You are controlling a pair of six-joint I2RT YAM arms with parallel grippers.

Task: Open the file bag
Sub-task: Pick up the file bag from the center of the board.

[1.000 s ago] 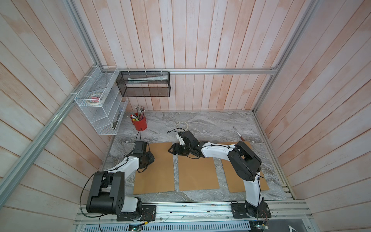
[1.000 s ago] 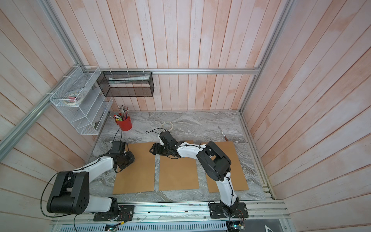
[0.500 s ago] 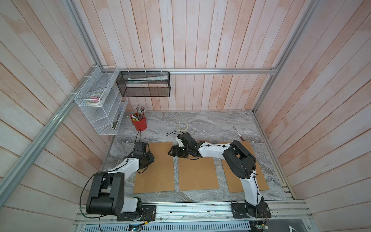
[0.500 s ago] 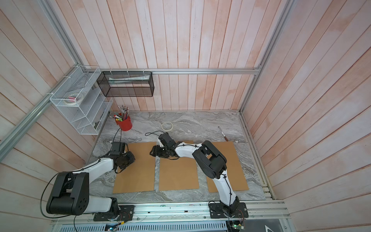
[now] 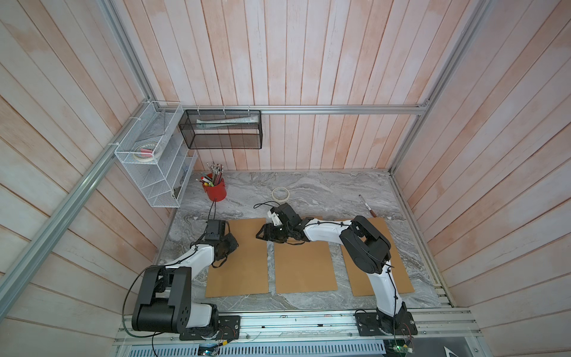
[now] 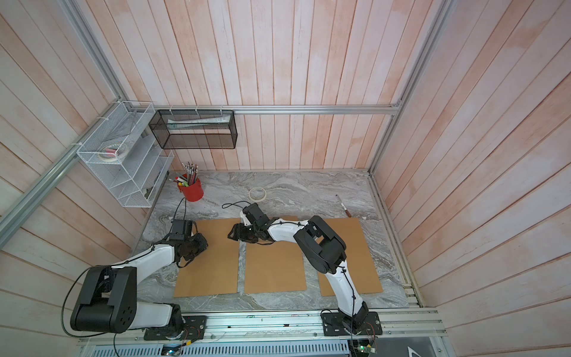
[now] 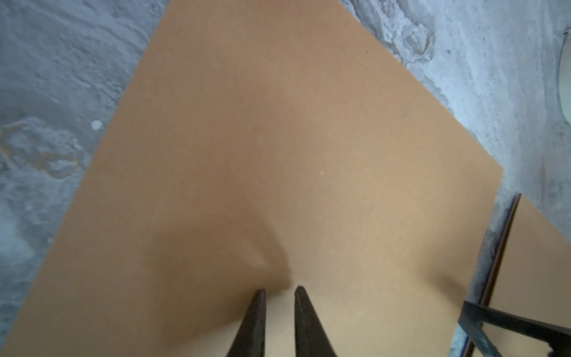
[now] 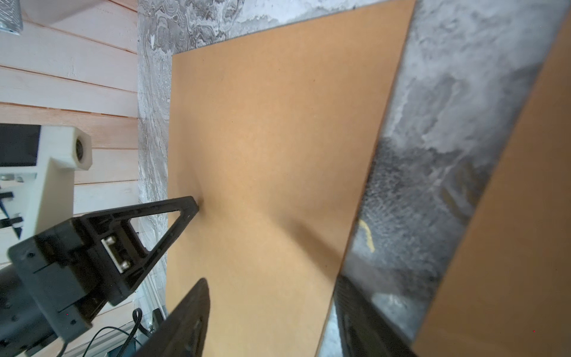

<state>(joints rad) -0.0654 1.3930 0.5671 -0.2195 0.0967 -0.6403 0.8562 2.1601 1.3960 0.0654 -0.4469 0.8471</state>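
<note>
Two claws work on one file bag (image 5: 244,269). The left claw (image 7: 279,292) has its fingers drawn close with a narrow gap between the tips. Both tips press on the brown paper near the bag's 10 o'clock corner, where the sheet dimples a little. Nothing shows between them, so it reads as pinning rather than pinching. The right claw (image 8: 268,281) has its jaws well apart and straddles the bag's edge at about 2 o'clock, one finger over the paper and its mate over the strip of bare worktop (image 5: 309,191) alongside. The bag lies flat at about 8 o'clock on the worktop, closed as far as I can tell; no flap, string or mouth shows in any view. A second bag (image 5: 304,269) lies just beside it at 6 o'clock, and a third bag (image 5: 360,282) lies at 4 o'clock, partly under the right arm. I judge this to be the set-up for the grasp: one claw holds the bag down while the other lines up on the edge. The next move calls for a low, shallow bite that catches only the top layer, then a lift. If it catches both layers, the whole bag rises.
</note>
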